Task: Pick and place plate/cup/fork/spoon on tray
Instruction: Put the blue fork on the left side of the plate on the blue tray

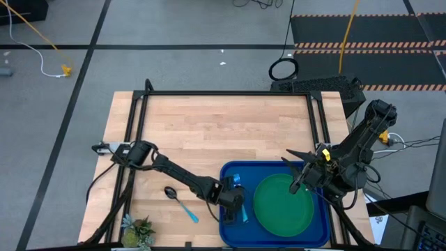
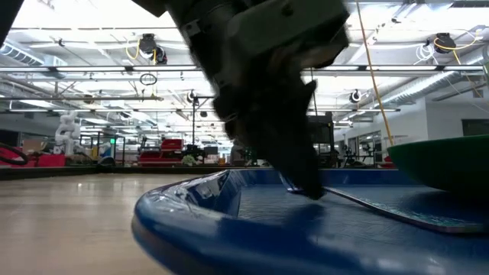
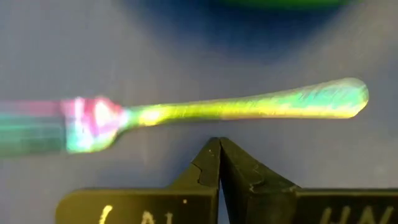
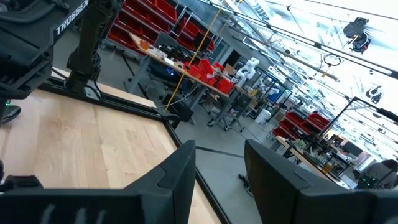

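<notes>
The blue tray (image 1: 230,233) lies at the table's near edge, with the green plate (image 1: 282,202) in its right half. The fork (image 3: 249,107) lies flat on the tray floor left of the plate; in the high view only its light blue ends (image 1: 235,180) show past my arm. My left gripper (image 3: 219,146) is shut, pointing down right beside the fork's handle. The spoon (image 1: 181,203) lies on the wood left of the tray. My right gripper (image 4: 219,171) is open and empty above the plate's far right rim (image 1: 301,183). The cup is out of view. My left gripper's shut fingertips (image 2: 312,191) come down from above to the tray floor right next to the fork's handle (image 3: 217,112). I cannot tell whether they touch the fork or the tray. The fork lies flat, not lifted.
A spiky green potted plant (image 1: 138,230) stands at the table's near left corner. A black frame (image 1: 230,93) runs around the tabletop. Bare wood lies across the table's far half (image 1: 223,129).
</notes>
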You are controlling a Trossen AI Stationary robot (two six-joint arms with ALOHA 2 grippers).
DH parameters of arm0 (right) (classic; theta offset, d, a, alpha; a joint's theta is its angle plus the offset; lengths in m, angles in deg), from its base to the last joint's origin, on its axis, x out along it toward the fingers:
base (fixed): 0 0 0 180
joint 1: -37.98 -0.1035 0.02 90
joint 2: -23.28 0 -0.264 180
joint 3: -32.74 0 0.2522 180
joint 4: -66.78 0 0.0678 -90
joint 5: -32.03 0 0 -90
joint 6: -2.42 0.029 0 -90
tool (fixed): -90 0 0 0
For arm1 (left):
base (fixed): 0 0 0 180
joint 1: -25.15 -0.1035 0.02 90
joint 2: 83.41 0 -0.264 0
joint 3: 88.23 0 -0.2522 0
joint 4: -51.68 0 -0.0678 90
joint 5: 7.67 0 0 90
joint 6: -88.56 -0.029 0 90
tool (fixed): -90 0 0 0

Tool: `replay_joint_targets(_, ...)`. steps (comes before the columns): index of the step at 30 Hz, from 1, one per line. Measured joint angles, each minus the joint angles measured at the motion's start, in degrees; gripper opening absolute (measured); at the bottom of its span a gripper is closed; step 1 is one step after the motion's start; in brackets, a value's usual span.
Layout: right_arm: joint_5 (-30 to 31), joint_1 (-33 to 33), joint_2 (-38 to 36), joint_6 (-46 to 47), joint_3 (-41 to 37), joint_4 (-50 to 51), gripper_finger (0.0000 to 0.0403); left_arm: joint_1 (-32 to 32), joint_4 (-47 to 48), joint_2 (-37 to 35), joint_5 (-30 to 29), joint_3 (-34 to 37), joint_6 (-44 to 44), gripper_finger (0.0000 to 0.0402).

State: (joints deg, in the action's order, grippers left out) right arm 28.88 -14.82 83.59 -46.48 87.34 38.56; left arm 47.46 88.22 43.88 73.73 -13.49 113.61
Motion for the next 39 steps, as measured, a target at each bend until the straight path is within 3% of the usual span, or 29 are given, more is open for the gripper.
replay_joint_targets(9,-0.02,0.0,0.0,0.09,0.0,0.0,0.013,-1.34,6.59,-0.7,0.45,-0.09,3.96,0.0005)
replay_joint_targets(25,0.0,-0.02,-0.02,0.02,0.0,0.04,0.013,-5.96,11.61,-4.59,-1.2,0.02,-0.74,0.0004)
replay_joint_targets(39,0.02,-0.02,-0.02,0.0,0.0,0.13,0.013,-8.93,6.59,-1.14,-1.44,0.04,-6.78,0.0009)
